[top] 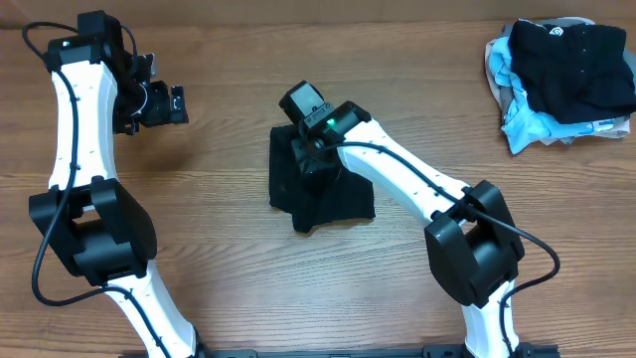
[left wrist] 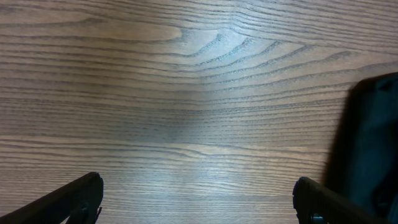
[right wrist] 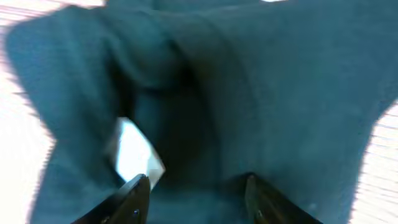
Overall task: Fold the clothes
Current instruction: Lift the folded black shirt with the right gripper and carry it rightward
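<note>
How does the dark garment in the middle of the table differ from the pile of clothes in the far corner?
The garment is one piece, lying fairly flat; the pile holds several pieces, crumpled. The garment is all dark; the pile has black on top, light blue and grey beneath. The right gripper is over the garment; none is near the pile. Both lie on the wooden table.
</note>
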Controlling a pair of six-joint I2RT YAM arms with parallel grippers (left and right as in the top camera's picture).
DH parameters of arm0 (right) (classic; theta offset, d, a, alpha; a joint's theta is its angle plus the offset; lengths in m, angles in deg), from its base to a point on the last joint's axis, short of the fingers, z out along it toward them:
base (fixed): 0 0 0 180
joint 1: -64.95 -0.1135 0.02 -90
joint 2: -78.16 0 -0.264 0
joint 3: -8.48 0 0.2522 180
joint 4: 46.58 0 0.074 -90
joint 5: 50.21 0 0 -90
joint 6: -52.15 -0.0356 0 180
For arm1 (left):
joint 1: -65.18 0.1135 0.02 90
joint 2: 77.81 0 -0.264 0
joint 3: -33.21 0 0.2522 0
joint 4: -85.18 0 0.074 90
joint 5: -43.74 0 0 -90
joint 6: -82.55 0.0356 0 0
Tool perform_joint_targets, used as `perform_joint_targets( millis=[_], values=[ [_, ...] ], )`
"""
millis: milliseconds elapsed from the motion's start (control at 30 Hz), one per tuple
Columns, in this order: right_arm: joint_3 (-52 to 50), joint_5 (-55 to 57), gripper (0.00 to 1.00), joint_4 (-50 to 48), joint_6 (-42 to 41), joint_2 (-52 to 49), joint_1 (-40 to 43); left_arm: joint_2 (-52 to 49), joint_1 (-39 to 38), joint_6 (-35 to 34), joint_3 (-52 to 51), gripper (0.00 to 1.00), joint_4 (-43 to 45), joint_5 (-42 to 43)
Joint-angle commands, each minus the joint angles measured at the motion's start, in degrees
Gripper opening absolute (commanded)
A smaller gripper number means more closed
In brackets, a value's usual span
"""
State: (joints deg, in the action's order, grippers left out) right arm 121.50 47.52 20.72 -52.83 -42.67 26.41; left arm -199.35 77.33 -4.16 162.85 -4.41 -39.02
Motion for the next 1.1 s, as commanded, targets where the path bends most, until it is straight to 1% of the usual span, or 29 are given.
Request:
perform_joint_targets(
  millis=[0, 133, 300, 433, 500, 567, 600, 733, 867, 1067],
  values=[
    [-1.01, 6.21, 0.54, -0.83, -0.07, 0.15, 0.72, -0.33, 0.17, -0.55, 0.42, 1.0, 0.0, 0.26],
    [-1.73, 6.38, 0.52, -1.05, -0.07, -0.04, 2.16, -0.33, 0.17, -0.55, 0.42, 1.0, 0.0, 0.26],
    [-1.81, 5.75, 0.42, -1.18, -0.02, -1.38, 3.32, -0.33, 0.17, -0.55, 0.42, 1.0, 0.0, 0.26],
    [-1.79, 5.16, 0.28, -1.25, -0.02, -1.6, 3.32, -0.35, 0.17, -0.55, 0.42, 1.0, -0.04, 0.26],
    [-1.53, 5.07, 0.13, -1.38, 0.0, -1.53, 3.32, -0.35, 0.17, -0.55, 0.42, 1.0, -0.07, 0.26],
    [-0.83, 4.61, 0.05, -1.14, 0.0, -1.53, 3.17, -0.33, 0.17, -0.55, 0.42, 1.0, -0.09, 0.26],
    [-0.31, 4.02, 0.04, -0.85, 0.0, -1.53, 3.15, -0.33, 0.17, -0.55, 0.42, 1.0, -0.09, 0.26],
    [3.93, -0.2, 0.04, 1.42, 0.0, -1.36, 3.06, -0.35, 0.17, -0.55, 0.42, 1.0, -0.02, 0.26],
    [10.86, -5.49, 0.04, 2.56, -0.02, -1.31, 1.66, -0.35, 0.17, -0.55, 0.42, 1.0, 0.02, 0.26],
    [11.41, -7.54, 0.04, -0.33, -1.81, -2.47, -0.42, -0.35, 0.17, -0.55, 0.42, 1.0, 0.0, 0.26]
  ],
)
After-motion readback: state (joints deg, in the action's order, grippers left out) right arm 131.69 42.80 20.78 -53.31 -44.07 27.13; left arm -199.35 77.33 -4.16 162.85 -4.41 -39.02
